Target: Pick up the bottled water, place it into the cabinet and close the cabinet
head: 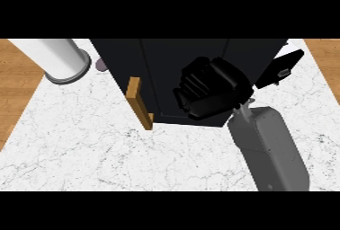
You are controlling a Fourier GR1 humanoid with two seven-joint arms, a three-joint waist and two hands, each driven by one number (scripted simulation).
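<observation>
1. Right forearm (269,148), grey, came up from the near edge of the marble counter (79,143), right of centre.
2. Near the counter's far left corner stood a white cylinder (60,58).
3. At mid far edge sat the black cabinet (172,67), with a wooden handle (139,103) at its left front.
4. Against the cabinet's front lay the right hand (212,90); wide, narrow or holding, I could not tell.
5. Where the bottled water was could not be told.

White veined marble counter (79,148), matt black cabinet (166,58), wooden handle (140,105).
</observation>
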